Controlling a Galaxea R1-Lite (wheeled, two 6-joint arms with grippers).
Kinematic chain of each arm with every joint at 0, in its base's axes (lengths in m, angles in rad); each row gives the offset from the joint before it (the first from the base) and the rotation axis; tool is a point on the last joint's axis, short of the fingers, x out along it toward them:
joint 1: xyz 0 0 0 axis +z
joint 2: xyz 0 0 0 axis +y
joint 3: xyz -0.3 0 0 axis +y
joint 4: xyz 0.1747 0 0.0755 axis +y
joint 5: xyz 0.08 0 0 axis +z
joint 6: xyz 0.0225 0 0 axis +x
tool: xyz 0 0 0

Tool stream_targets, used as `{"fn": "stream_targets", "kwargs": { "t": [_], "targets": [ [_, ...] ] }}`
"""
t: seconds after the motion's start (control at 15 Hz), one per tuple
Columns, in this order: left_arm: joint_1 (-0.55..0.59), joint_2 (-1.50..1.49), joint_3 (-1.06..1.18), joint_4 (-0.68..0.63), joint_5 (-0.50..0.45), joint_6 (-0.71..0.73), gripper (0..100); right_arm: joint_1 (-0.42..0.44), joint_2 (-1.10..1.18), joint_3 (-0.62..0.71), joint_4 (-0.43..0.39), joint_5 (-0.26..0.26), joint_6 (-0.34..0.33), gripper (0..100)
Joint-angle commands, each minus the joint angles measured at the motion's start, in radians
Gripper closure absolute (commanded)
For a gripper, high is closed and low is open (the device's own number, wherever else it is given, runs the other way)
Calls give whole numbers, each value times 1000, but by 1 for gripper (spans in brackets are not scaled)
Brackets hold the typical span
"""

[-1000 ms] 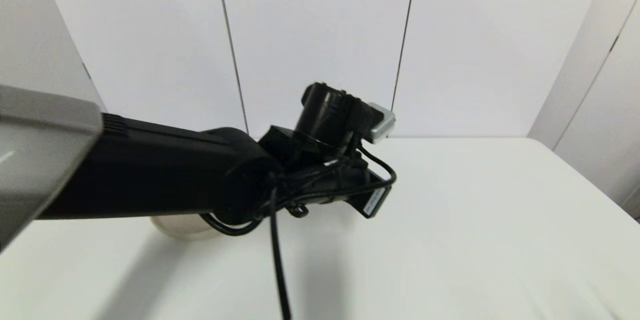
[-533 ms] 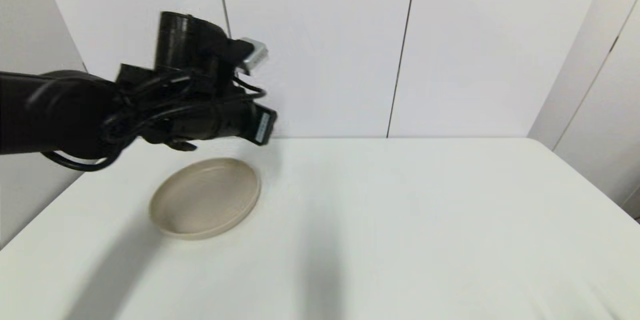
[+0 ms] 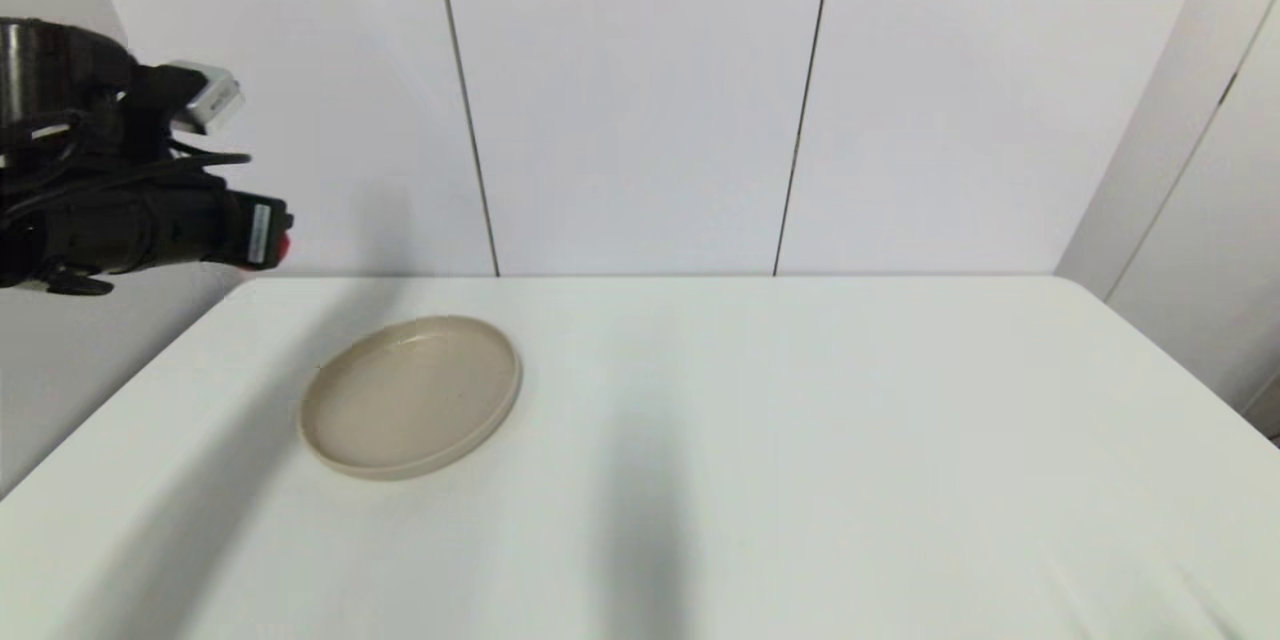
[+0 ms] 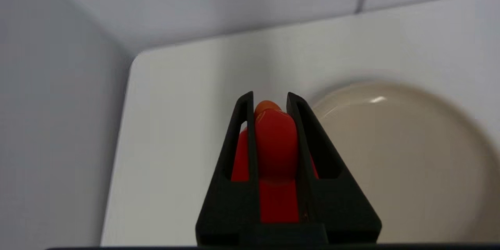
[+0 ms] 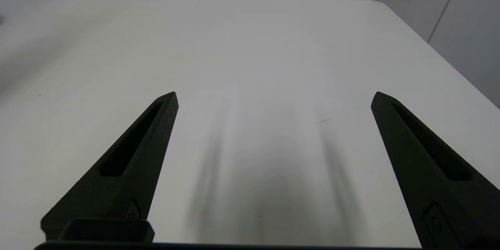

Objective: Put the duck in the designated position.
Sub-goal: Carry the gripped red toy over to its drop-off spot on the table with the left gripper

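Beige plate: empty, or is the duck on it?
Empty. The plate holds nothing; the duck is clamped in the left gripper, off its left.

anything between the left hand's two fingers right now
Yes: the red duck, pinched between the left hand's fingers, as the left wrist view shows. The plate beyond sits bare.

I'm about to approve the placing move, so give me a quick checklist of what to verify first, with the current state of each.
1. Duck held: ok, clamped between the fingers of the left gripper.
2. Duck clear of the table: ok, the left gripper hangs in the air off the table's far left corner.
3. Plate unobstructed: ok, nothing lies in it.
4. Right gripper out of the way: ok, open, holding nothing, over bare table.
5. Target spot marked: cannot tell, no outline shows on the tabletop.
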Motion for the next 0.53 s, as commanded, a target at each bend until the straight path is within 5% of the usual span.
{"fn": "stream_targets", "kwargs": {
  "t": [0.07, 0.53],
  "targets": [
    [146, -63, 137, -6, -75, 29, 100, 0, 0, 9, -1, 0, -1, 0],
    [212, -20, 319, -104, -204, 73, 100, 0, 0, 9, -1, 0, -1, 0]
  ]
}}
